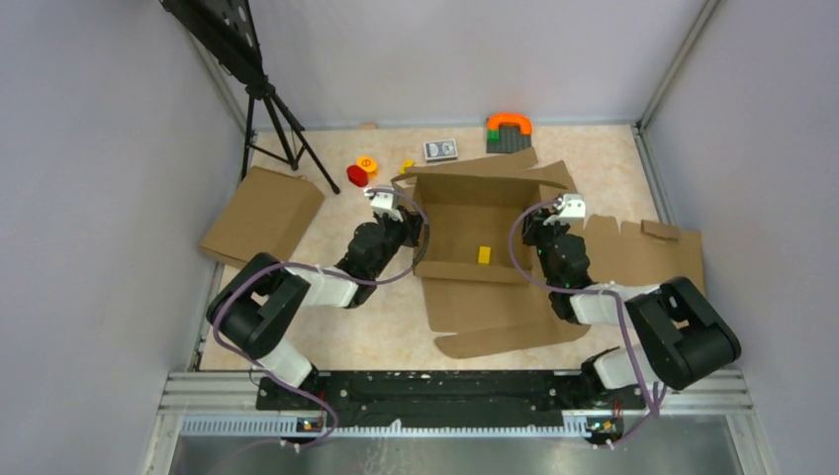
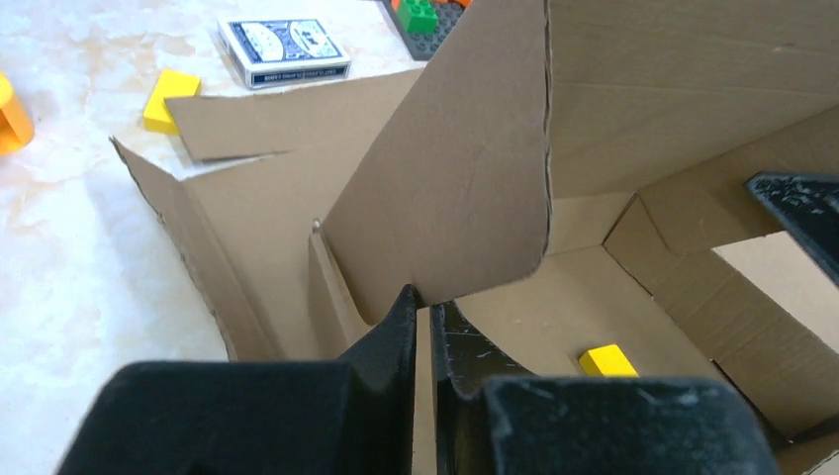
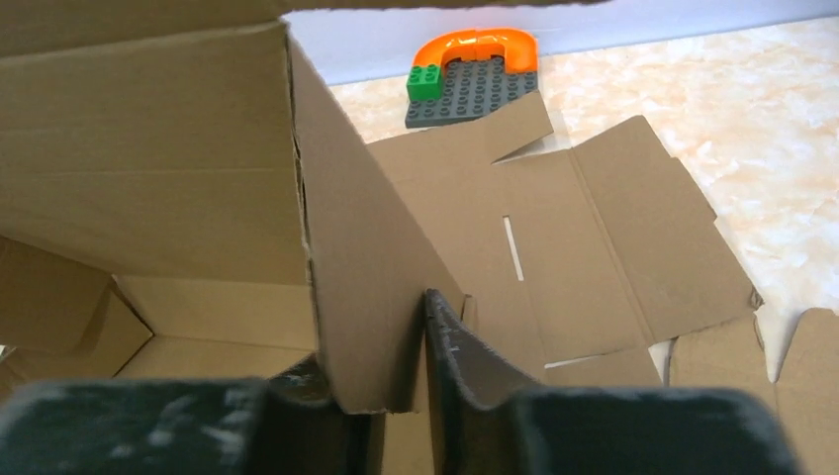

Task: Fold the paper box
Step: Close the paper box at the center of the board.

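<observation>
The paper box (image 1: 465, 247) is seen mid-table, half raised, its long axis running left to right between the arms. Its left wall is pinched by the nearly closed left gripper (image 2: 423, 305); its right wall is straddled loosely by the slightly parted right gripper (image 3: 381, 346)

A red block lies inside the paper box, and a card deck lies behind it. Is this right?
The block inside the paper box is yellow, not red, as the top external view shows. The card deck does lie behind it.
</observation>
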Action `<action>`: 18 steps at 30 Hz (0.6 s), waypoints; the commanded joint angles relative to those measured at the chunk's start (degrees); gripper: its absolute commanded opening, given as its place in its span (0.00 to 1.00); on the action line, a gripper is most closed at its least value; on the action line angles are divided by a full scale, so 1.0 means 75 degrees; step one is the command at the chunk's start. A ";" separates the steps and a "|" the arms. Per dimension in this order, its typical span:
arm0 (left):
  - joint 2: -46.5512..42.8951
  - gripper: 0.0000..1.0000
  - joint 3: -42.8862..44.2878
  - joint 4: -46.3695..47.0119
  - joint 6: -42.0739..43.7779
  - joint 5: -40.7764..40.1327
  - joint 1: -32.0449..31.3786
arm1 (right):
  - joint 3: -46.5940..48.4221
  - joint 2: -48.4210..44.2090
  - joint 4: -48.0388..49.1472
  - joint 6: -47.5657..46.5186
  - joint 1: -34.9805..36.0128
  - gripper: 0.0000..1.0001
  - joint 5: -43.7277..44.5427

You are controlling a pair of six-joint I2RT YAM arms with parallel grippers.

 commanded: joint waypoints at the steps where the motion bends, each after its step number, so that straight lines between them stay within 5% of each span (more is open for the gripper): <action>1: -0.0141 0.07 -0.0096 -0.0107 -0.0079 0.0113 -0.0142 | -0.0037 -0.0617 -0.0639 0.0315 0.0186 0.12 -0.0429; 3: -0.0209 0.06 -0.0096 -0.0197 -0.0038 0.0099 -0.0135 | -0.0059 -0.0815 -0.0757 0.0271 0.0186 0.04 -0.0425; 8: -0.0193 0.06 -0.0168 -0.0196 -0.0105 0.0198 -0.0135 | -0.0138 -0.1075 -0.1066 0.0244 0.0186 0.05 -0.0649; 18: -0.0160 0.06 -0.0537 0.0008 -0.0112 0.0124 -0.0135 | -0.0638 -0.1336 -0.1069 0.0385 0.0186 0.22 -0.0955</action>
